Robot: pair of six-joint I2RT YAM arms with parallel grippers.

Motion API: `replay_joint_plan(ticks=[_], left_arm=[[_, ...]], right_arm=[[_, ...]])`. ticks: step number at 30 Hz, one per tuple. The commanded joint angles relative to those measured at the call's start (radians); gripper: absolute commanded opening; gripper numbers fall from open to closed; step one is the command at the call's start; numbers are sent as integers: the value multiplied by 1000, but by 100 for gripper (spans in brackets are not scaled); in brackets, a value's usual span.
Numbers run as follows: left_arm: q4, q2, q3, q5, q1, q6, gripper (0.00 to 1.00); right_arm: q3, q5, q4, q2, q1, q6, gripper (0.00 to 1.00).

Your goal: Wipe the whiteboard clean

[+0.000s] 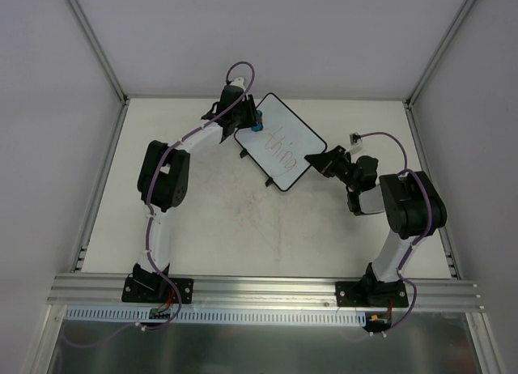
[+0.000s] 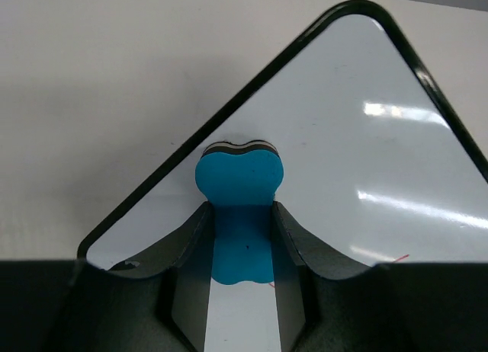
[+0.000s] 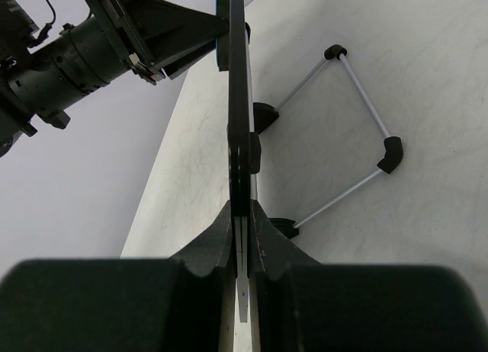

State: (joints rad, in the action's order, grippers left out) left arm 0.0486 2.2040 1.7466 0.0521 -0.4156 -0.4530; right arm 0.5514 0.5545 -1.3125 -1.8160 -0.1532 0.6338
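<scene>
While right hand (image 3: 242,215) grips whiteboard (image 1: 285,129), left hand (image 2: 242,215) eraser (image 2: 239,173): red writing (image 1: 281,150), apparently "thing".

Top cam is aimed down at table (image 1: 202,228); both wrist cams are held close, whiteboard (image 1: 279,143) shared by all 3.

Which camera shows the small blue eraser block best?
Left wrist view: the small blue eraser block sits central, clamped in the left gripper. Top view shows a speck; right wrist view, barely a sliver.
</scene>
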Motion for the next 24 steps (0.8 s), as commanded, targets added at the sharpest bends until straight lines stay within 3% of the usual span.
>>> replay_joint_plan(ticks=[1, 13, 24], left_arm=[[-79, 2, -59, 0, 23, -56, 0], [-72, -18, -145, 5, 17, -124, 0], [33, -52, -133, 20, -75, 0, 0]], right_arm=[[16, -11, -131, 23, -6, -17, 0], [18, -8, -133, 26, -6, -17, 0], [21, -7, -131, 21, -8, -17, 0]])
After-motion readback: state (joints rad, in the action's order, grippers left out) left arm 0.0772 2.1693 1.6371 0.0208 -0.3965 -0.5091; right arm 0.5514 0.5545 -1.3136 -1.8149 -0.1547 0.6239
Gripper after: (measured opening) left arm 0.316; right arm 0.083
